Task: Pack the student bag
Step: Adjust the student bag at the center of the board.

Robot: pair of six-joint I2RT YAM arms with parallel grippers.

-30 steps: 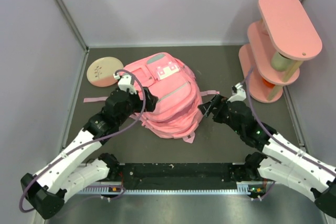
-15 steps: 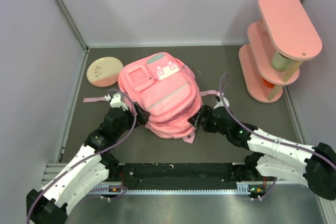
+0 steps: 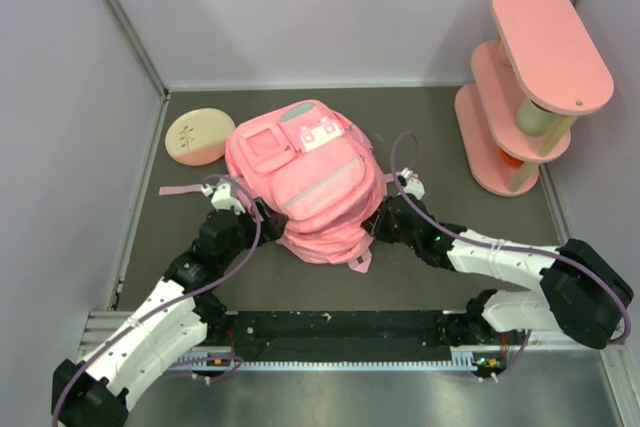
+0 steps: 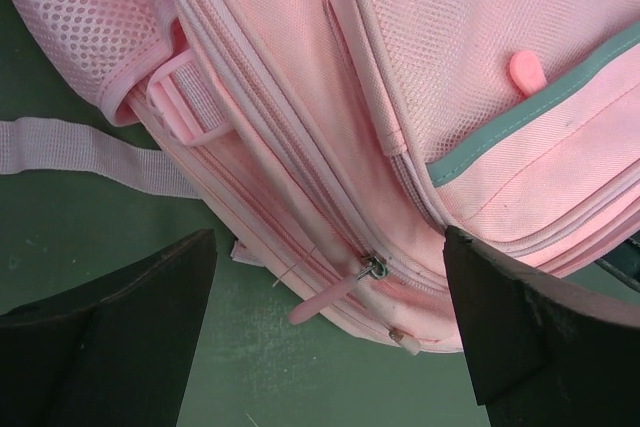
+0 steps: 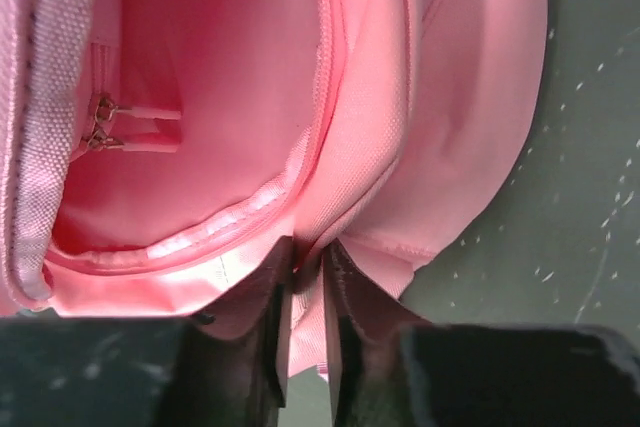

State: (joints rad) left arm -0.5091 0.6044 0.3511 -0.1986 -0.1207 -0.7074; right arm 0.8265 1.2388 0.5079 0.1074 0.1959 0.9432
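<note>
The student bag [image 3: 310,182] lies flat in the middle of the dark table, pink with grey zipper strips and a white patch. My left gripper [image 3: 260,215] is wide open at its near-left side. In the left wrist view the bag [image 4: 480,57] fills the top, and a pink zipper pull [image 4: 325,299] hangs at the bag's edge between the spread fingers of the left gripper [image 4: 328,257]. My right gripper [image 3: 376,227] is at the bag's near-right edge. There the right gripper [image 5: 308,259] pinches a fold of the bag [image 5: 230,97] beside a zipper seam.
A round beige disc [image 3: 198,135] lies at the back left by the wall. A pink tiered shelf [image 3: 530,87] stands at the back right. A loose pink strap [image 4: 70,147] trails left of the bag. A black rail [image 3: 340,332] runs along the near edge.
My right gripper has moved left to the bag's near-right edge and closed on its fabric. The left gripper has drawn back from the bag's top to its near-left side, still open.
</note>
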